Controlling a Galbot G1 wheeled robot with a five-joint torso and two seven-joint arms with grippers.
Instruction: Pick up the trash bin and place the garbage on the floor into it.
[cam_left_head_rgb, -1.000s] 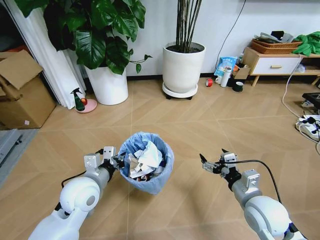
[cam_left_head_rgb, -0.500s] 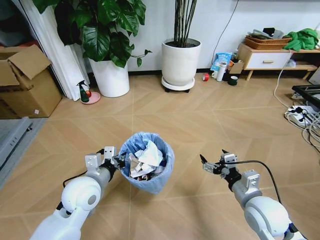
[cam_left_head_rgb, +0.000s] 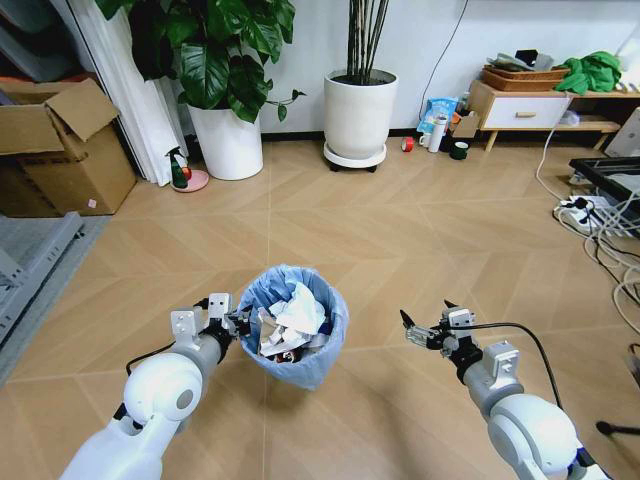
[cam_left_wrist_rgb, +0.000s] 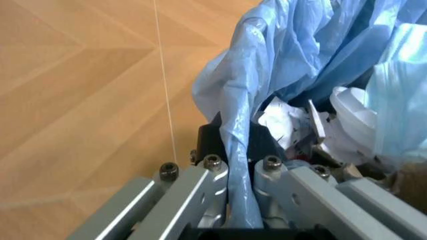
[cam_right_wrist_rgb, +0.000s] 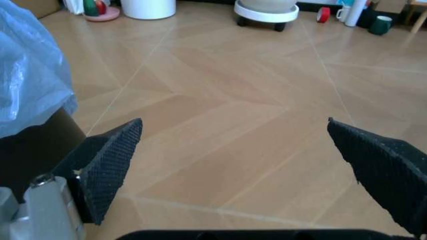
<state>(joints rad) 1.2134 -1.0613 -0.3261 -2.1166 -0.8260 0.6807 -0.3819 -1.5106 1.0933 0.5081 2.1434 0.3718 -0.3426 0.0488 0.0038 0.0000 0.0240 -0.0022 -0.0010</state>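
While the head view has shifted so the planters sit farther off, both arms hold as before. The left gripper has its jaws clamped on the crinkly light-blue-lined round trash bin, full of crumpled white paper garbage. The right gripper hangs beside it, jaws spread wide and empty over the tan chevron floor.

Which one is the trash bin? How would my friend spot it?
Find the two big white plant pots by the back wall, then look down the wooden floor to the robot's arms. The trash bin hangs from the left gripper, which pinches its rim. It is small, lined with a crinkly blue bag and full of crumpled paper.
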